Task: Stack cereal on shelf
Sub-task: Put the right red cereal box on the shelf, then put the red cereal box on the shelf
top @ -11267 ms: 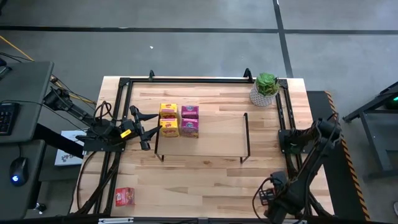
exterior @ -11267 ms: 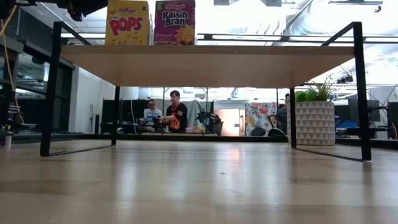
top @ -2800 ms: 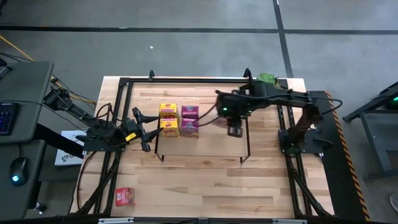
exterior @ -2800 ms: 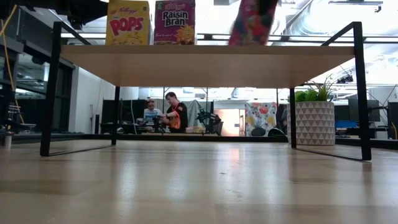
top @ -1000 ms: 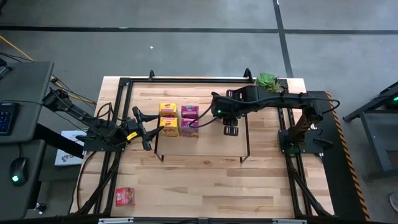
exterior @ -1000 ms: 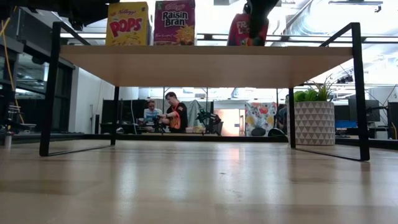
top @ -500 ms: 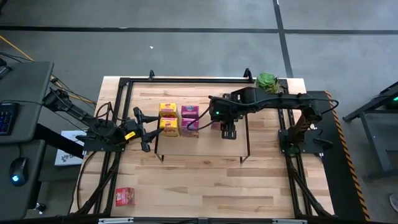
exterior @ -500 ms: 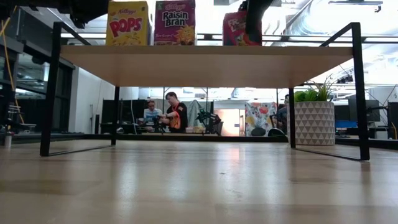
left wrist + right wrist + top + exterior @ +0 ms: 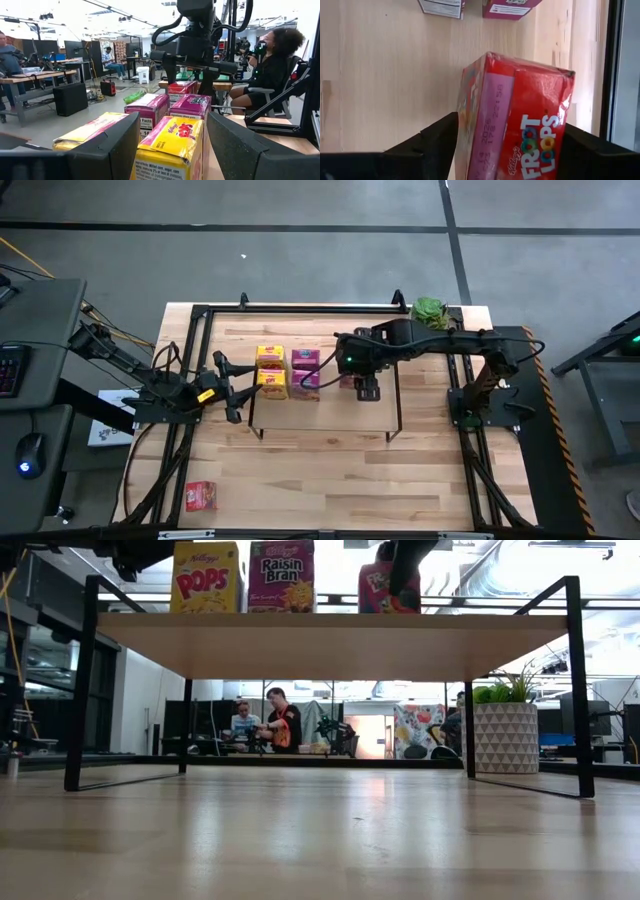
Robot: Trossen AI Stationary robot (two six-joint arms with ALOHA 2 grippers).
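The shelf (image 9: 340, 415) stands mid-table, and its wood top (image 9: 330, 640) carries two yellow boxes (image 9: 271, 372) and two magenta boxes (image 9: 305, 372) at its left end. My right gripper (image 9: 368, 387) is shut on a red cereal box (image 9: 520, 125) over the shelf's middle, right of the magenta boxes. In the low view the red box (image 9: 380, 590) stands upright with its bottom at the shelf top. A second red box (image 9: 200, 496) lies on the table's near left corner. My left gripper (image 9: 236, 390) is open at the shelf's left end and touches nothing. My right gripper pinches the red box between its two fingers, on two opposite faces (image 9: 470, 145). The fingers come from above and point down. The box is upright, its bottom at the shelf top; whether it rests there or hangs just above, I cannot tell.
A potted plant (image 9: 430, 310) stands at the table's far right corner. A black frame (image 9: 300, 308) runs around the table. The shelf's right end (image 9: 380, 420) is bare. People (image 9: 275, 720) sit in the room beyond the table.
My right gripper has gone from the table's near right to over the shelf with the red box. The box was tilted and now stands upright beside the magenta boxes.
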